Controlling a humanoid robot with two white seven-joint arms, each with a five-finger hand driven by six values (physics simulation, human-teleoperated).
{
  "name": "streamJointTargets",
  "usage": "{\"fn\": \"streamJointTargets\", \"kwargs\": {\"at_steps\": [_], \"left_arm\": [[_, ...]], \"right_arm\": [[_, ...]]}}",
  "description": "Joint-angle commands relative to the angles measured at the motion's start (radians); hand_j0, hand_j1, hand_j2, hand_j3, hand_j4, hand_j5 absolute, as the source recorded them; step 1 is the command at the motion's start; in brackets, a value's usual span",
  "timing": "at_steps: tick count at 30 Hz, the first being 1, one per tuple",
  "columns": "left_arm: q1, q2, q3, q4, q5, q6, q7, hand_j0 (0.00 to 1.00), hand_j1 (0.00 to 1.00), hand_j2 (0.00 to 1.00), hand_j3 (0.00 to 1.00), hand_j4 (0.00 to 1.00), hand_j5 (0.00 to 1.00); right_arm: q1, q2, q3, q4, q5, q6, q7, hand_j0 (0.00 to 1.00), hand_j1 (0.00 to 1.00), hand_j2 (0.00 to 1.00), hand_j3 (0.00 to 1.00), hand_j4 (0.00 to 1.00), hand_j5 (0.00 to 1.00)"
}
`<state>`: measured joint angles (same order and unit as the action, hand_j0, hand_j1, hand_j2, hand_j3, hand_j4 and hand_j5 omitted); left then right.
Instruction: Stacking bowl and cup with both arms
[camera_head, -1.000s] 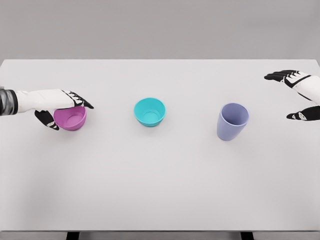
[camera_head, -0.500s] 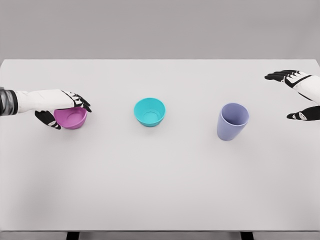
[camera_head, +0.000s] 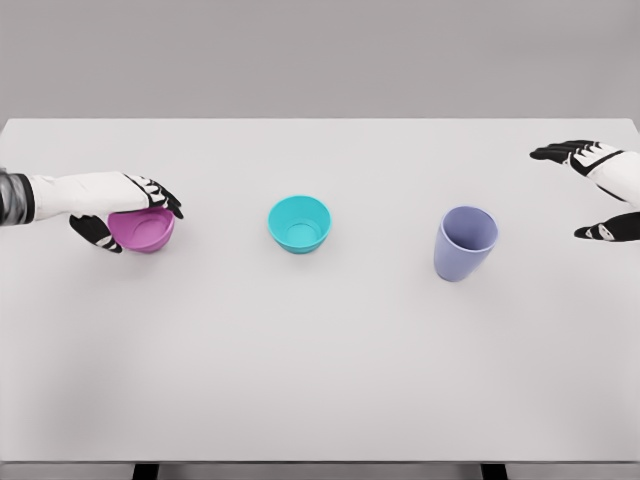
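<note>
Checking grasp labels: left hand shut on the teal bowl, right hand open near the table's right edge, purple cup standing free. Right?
Not quite. The head view shows the left hand shut on the pink bowl, not the teal bowl, which sits untouched mid-table. The rest holds: the right hand is open near the table's right edge, and the purple cup stands free.

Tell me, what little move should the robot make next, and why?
Probably lift the pink bowl and carry it toward the teal bowl: the left robot hand already wraps it, while the right robot hand is open, apart from the purple cup.
</note>
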<state>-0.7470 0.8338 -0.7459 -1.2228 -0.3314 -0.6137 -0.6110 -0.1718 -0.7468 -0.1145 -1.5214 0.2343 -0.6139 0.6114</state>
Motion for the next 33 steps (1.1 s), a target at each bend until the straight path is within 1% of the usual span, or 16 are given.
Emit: {"fn": "streamJointTargets", "kwargs": {"at_steps": [1,7,13,19,33], "left_arm": [[0.000,0.001,0.002,-0.001,0.006,0.003,0.000,0.73,0.73,0.73,0.73,0.73,0.73],[-0.002,0.001,0.002,-0.035,0.006,0.003,0.000,0.70,0.70,0.70,0.70,0.70,0.70],[-0.003,-0.001,0.011,-0.038,0.006,0.003,0.000,0.70,0.70,0.70,0.70,0.70,0.70],[-0.002,-0.004,0.023,-0.069,0.006,0.003,0.000,0.70,0.70,0.70,0.70,0.70,0.70],[-0.023,-0.061,0.025,-0.073,0.005,0.003,0.000,0.68,0.68,0.68,0.68,0.68,0.68]], "right_arm": [[0.000,-0.002,-0.002,0.000,-0.007,0.003,-0.001,1.00,1.00,1.00,1.00,1.00,1.00],[0.002,-0.002,-0.010,0.000,-0.007,0.003,-0.001,1.00,1.00,1.00,1.00,1.00,1.00],[0.002,-0.008,-0.011,0.001,-0.007,0.003,-0.001,1.00,1.00,1.00,1.00,1.00,1.00],[0.002,-0.008,-0.008,0.000,-0.007,0.003,-0.001,1.00,1.00,1.00,1.00,1.00,1.00],[0.000,-0.005,-0.002,-0.005,-0.007,0.003,-0.001,1.00,1.00,1.00,1.00,1.00,1.00]]}}
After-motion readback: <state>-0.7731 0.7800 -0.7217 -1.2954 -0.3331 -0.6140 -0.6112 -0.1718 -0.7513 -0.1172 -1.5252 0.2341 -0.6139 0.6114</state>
